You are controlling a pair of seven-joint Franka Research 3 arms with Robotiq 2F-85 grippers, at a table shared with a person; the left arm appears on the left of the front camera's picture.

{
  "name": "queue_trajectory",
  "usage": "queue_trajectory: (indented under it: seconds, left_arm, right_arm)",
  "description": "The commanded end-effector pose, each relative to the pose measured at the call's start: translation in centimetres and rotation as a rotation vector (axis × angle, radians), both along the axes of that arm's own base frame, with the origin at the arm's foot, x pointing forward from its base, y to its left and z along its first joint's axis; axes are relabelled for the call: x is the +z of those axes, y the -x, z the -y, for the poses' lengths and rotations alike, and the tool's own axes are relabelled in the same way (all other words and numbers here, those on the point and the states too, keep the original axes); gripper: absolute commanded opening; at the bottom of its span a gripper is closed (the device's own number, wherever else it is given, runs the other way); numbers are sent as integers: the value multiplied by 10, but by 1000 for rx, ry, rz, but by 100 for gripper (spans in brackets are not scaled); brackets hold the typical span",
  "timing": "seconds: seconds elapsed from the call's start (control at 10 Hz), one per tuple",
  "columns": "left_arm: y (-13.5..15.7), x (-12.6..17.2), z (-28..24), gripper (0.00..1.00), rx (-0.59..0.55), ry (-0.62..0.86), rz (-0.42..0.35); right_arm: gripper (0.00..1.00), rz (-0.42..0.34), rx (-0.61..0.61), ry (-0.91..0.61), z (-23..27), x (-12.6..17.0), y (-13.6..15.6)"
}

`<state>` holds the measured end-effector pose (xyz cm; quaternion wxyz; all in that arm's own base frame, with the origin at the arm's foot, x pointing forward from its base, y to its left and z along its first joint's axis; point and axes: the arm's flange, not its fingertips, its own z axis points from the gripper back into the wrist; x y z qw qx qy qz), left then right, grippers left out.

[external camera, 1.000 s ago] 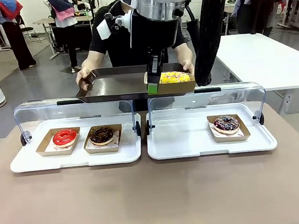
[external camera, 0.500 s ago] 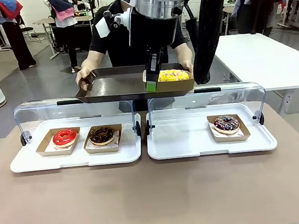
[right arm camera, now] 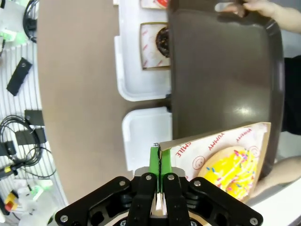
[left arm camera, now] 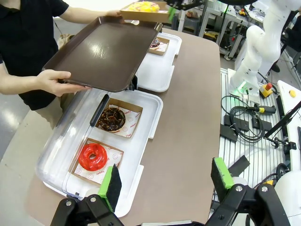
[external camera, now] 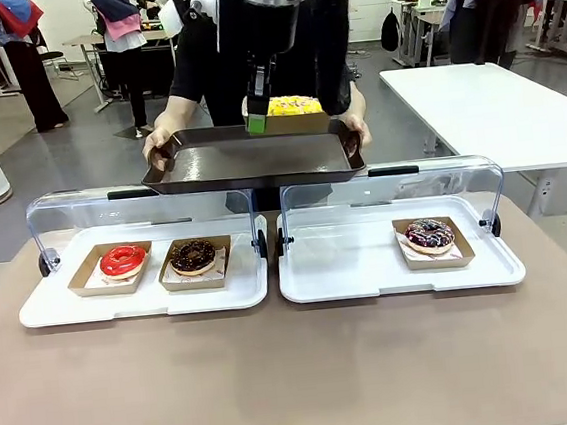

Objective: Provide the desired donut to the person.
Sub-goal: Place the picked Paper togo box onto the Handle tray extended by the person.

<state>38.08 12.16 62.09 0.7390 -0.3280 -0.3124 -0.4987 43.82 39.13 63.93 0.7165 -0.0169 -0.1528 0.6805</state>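
Note:
A yellow sprinkled donut (external camera: 293, 104) lies in a cardboard tray whose left edge is pinched by my right gripper (external camera: 256, 124). It hangs just above the back of the brown serving tray (external camera: 249, 162), which the person (external camera: 199, 70) in black holds out with both hands. In the right wrist view the right gripper (right arm camera: 159, 157) is shut on the cardboard corner, with the yellow donut (right arm camera: 233, 169) over the brown tray (right arm camera: 221, 80). My left gripper (left arm camera: 167, 181) stands open and holds nothing, high above the table's near left end.
Two white display trays with raised clear lids sit on the table. The left display tray (external camera: 62, 309) holds a red donut (external camera: 123, 259) and a chocolate donut (external camera: 193, 255). The right display tray (external camera: 339, 267) holds a dark sprinkled donut (external camera: 429, 234). A white table (external camera: 495, 112) stands behind right.
My right gripper has carried the yellow donut up, leftward and farther away, from the brown tray's front right edge to above its back. The left gripper stayed open.

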Motion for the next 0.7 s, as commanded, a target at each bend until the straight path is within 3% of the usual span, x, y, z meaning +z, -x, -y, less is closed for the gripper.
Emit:
queue_trajectory:
  seconds: [0.0,0.2,0.6]
  left_arm:
    - [1,1,-1,100,-7,4,1]
    - [1,1,-1,100,-7,4,1]
    - [1,1,-1,100,-7,4,1]
  right_arm:
    - [1,4,-11,27,-2,5,-37]
    - [1,-52,13,26,8,-5,-66]
    - [1,-186,-75,85,31,-39,-110]
